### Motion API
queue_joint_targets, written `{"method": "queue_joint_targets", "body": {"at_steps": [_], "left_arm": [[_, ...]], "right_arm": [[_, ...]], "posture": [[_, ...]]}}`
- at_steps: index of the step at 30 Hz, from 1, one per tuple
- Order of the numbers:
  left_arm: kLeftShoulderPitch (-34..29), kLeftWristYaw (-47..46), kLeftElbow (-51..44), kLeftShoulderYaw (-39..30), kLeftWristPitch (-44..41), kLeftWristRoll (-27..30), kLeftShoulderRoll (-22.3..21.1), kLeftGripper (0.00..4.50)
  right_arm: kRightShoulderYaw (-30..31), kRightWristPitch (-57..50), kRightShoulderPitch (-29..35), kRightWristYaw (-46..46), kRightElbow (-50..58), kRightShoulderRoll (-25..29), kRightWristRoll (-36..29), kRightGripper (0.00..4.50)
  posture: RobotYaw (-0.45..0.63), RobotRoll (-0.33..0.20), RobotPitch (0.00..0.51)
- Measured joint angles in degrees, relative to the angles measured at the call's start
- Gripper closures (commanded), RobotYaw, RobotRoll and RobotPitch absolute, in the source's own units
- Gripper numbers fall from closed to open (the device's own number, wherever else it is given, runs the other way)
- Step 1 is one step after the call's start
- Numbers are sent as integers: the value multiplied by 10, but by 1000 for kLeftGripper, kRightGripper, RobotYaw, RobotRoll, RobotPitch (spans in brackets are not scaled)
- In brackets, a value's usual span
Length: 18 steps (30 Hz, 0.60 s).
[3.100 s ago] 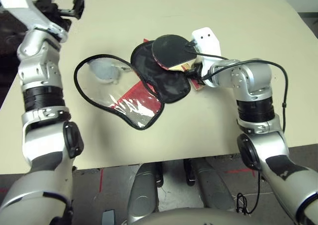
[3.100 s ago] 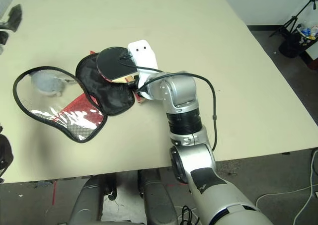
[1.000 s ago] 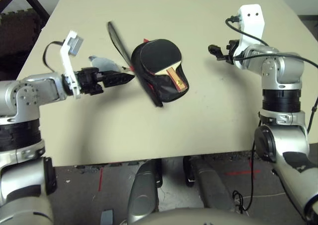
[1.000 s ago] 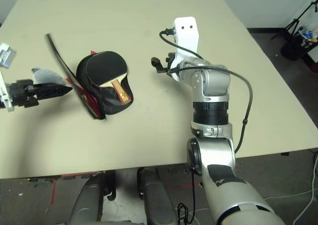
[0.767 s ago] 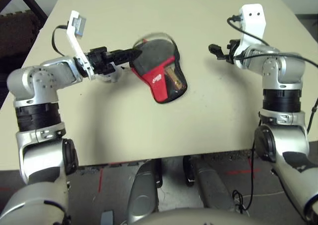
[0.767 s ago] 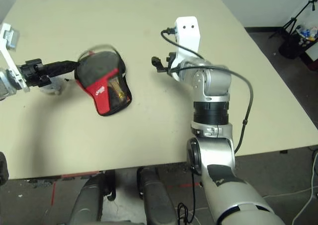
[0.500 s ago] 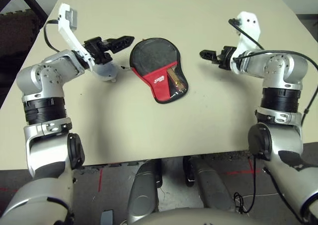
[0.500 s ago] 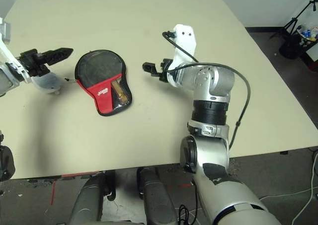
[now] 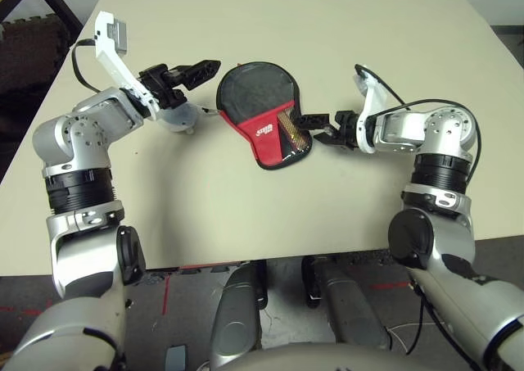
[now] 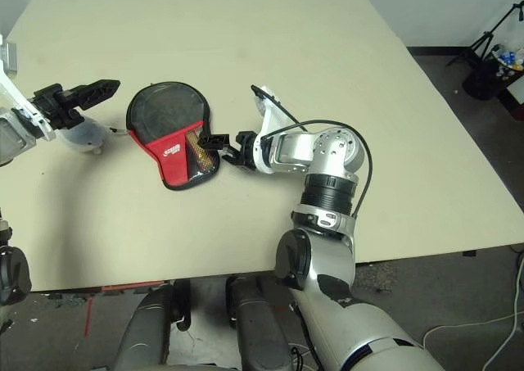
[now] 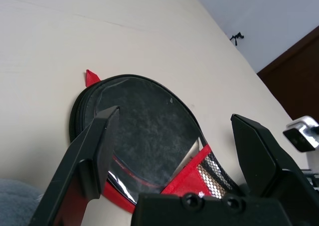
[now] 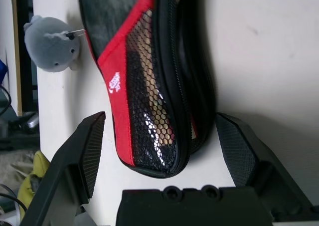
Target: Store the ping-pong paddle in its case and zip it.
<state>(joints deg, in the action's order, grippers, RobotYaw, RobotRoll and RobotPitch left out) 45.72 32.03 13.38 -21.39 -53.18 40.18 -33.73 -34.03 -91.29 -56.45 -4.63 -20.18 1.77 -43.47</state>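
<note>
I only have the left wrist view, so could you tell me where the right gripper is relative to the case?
Observer: The right gripper is at the narrow handle end of the case, fingers open toward it.
Operator: Is the case closed over the paddle?
Observer: The flap is folded over it, but the right wrist view shows a gap along the rim at that end.
Operator: Thank you. Is the left gripper touching the case?
Observer: No, the left gripper hangs open just beside its round end, above a small grey lump.

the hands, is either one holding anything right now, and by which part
Nothing is held. The left hand is open, apart from the case; the right hand is open at the case's narrow end, not gripping it.
</note>
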Motion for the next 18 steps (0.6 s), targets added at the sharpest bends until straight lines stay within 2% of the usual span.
{"method": "queue_joint_targets", "body": {"at_steps": [6, 12, 18], "left_arm": [[-6, -13, -19, 0, -1, 4, 8, 0], [-11, -24, -23, 0, -1, 4, 12, 0], [-12, -30, -24, 0, -1, 4, 14, 0]], "right_arm": [[-59, 0, -20, -43, -11, -41, 17, 13], [-125, 1, -32, -78, -21, -70, 48, 1779], [-137, 11, -35, -90, -25, -72, 64, 3640]], "posture": [[1, 0, 240], [5, 0, 241], [8, 0, 243]]}}
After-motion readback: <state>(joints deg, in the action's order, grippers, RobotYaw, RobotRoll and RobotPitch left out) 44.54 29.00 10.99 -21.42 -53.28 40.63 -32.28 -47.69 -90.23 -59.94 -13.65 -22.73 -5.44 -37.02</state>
